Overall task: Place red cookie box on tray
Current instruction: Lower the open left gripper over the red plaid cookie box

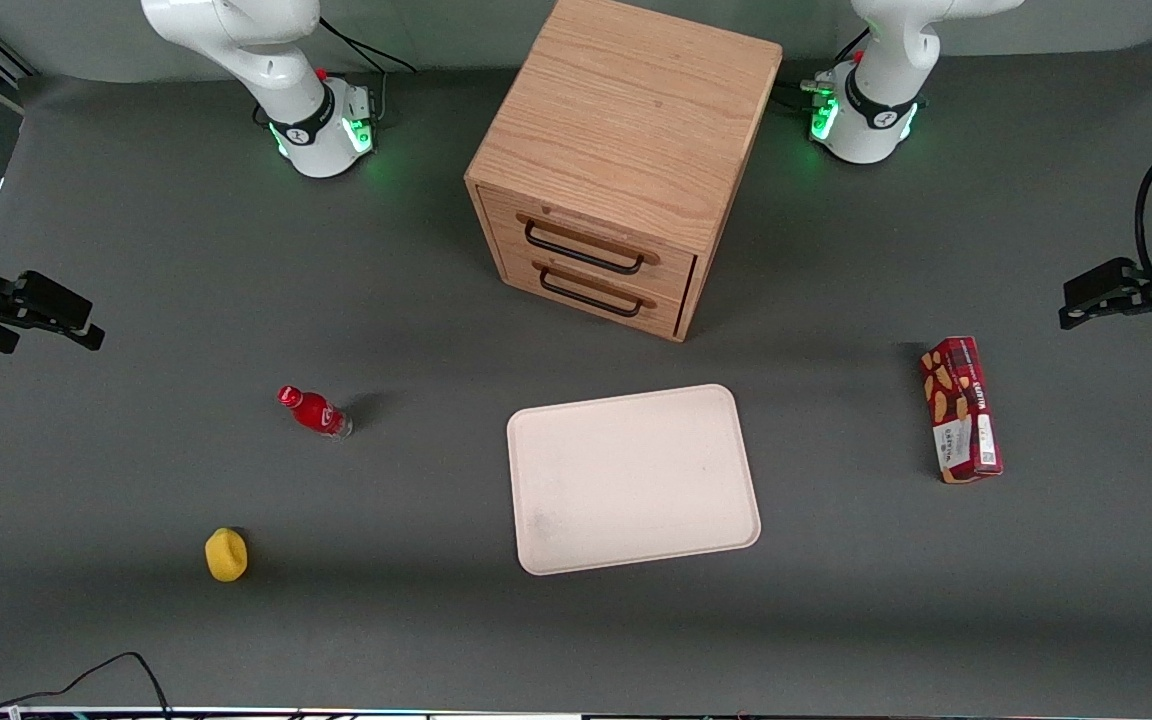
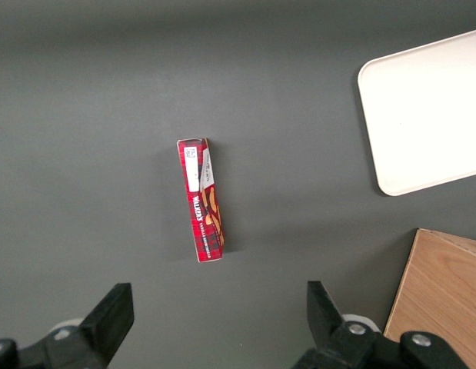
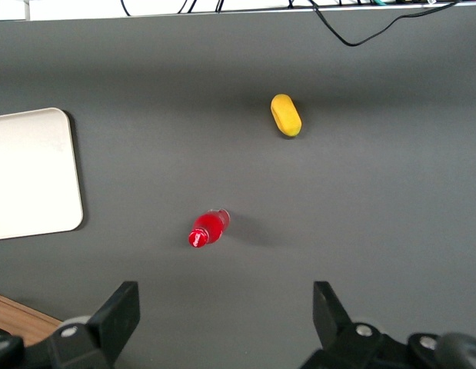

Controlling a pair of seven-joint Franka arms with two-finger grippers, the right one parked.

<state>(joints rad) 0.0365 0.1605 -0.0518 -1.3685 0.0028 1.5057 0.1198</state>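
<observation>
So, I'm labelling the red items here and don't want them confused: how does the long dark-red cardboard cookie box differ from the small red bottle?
The long dark-red cardboard cookie box is a flat-sided carton with cookie pictures; the small red bottle is rounded, plain and capped. The box is clearly larger. It lies toward the working arm's end of the table, the bottle toward the parked arm's. Only the box shows below the open gripper. Both rest on the table, off the cream-white tray.

The red cookie box (image 1: 962, 409) lies flat on the table toward the working arm's end, well apart from the empty cream-white tray (image 1: 633, 478).
</observation>
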